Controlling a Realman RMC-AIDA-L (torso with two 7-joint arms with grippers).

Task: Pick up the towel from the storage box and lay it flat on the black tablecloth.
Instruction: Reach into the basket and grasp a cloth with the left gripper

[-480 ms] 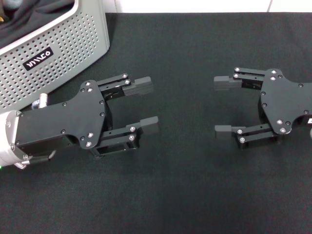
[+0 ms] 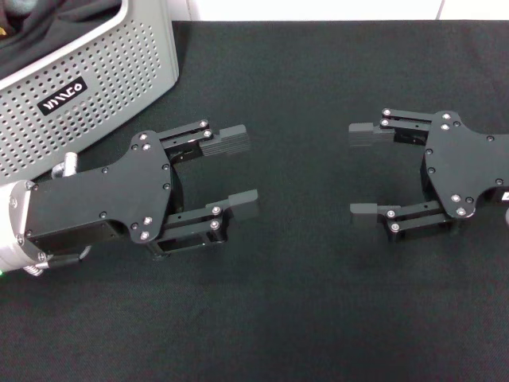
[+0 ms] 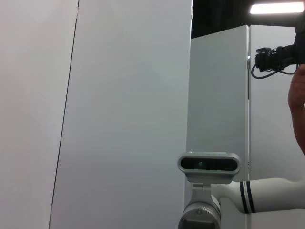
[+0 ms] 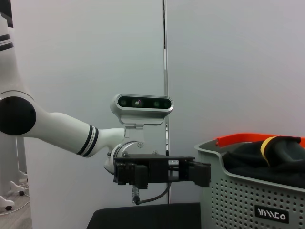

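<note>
While jaws gape, both claws hover.

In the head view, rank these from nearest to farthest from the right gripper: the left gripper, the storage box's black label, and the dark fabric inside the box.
Measured from the right gripper, which hovers over the black tablecloth:
1. The left gripper, directly across, toward the robot's left.
2. The black label on the storage box wall, far left.
3. The dark fabric inside the box, at the far-left corner.

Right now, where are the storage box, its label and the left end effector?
storage box (image 2: 127,64), head view, perforated side wall.
label (image 2: 62,96), head view, white lettering.
left end effector (image 2: 238,173), head view, midway between its open fingertips.
</note>
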